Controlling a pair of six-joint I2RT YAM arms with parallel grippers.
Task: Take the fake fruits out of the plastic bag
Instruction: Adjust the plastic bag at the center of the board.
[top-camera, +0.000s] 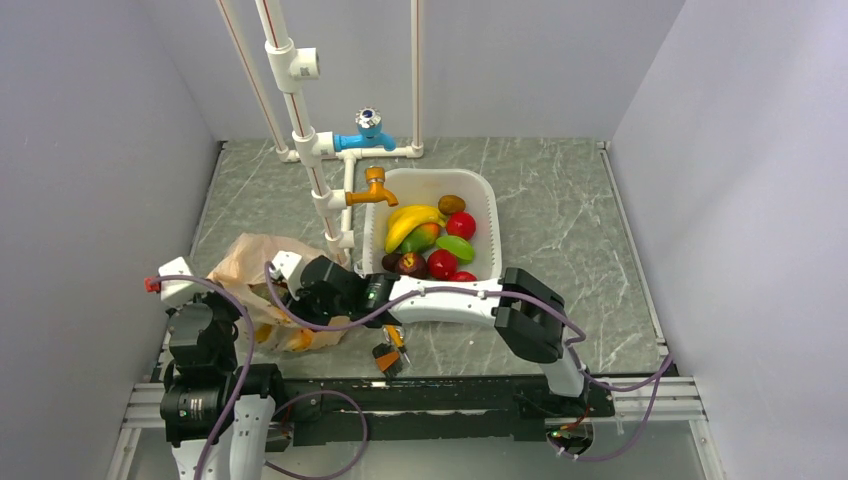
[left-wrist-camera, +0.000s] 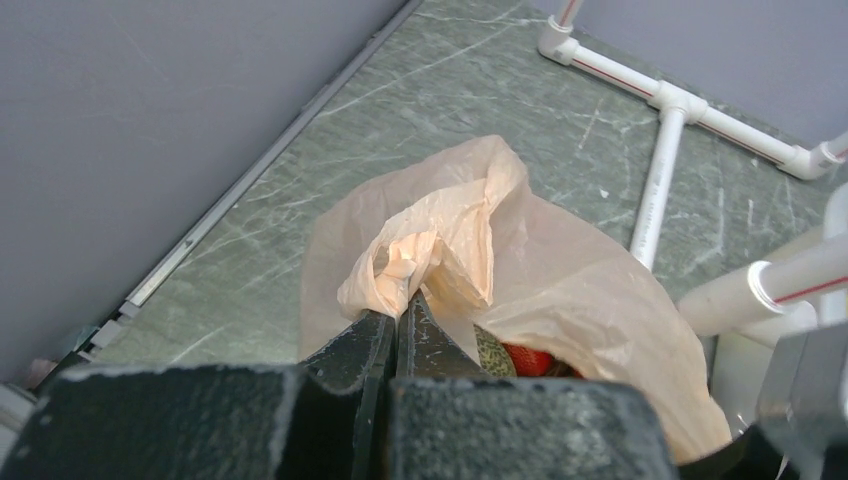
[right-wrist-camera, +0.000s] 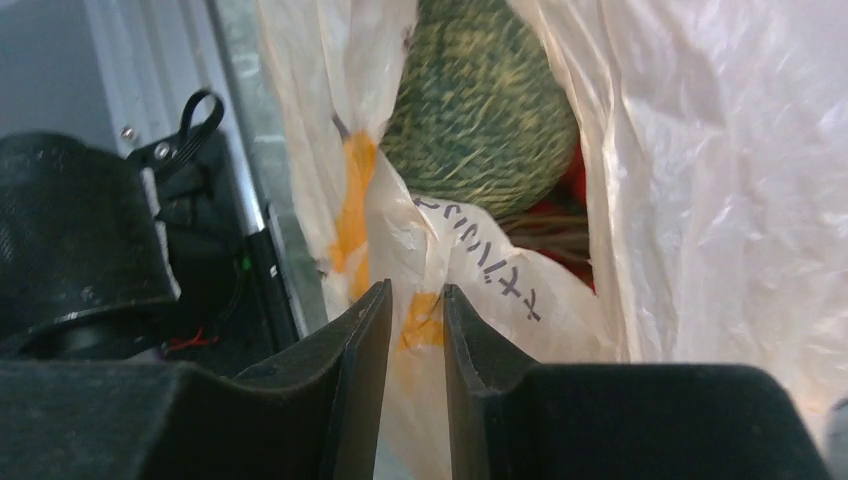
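Observation:
The plastic bag (top-camera: 262, 268) lies crumpled at the near left of the table. My left gripper (left-wrist-camera: 400, 305) is shut on a bunched fold of the bag (left-wrist-camera: 450, 230) at its top. My right gripper (right-wrist-camera: 415, 290) is narrowly open, with the bag's orange-patched rim (right-wrist-camera: 420, 330) between its fingers. Through the bag's mouth I see the grey-green netted melon (right-wrist-camera: 480, 120) and red fruit (right-wrist-camera: 572, 175) behind it. The melon (left-wrist-camera: 495, 352) and a red piece (left-wrist-camera: 530, 360) also show in the left wrist view. The grapes cannot be told apart.
A white basin (top-camera: 482, 188) at the middle right holds a yellow banana (top-camera: 410, 220), red tomatoes and green mangoes. White pipes (top-camera: 300, 130) with an orange tap (top-camera: 372, 188) rise just behind the bag. My right arm (top-camera: 450, 298) stretches across in front of the basin.

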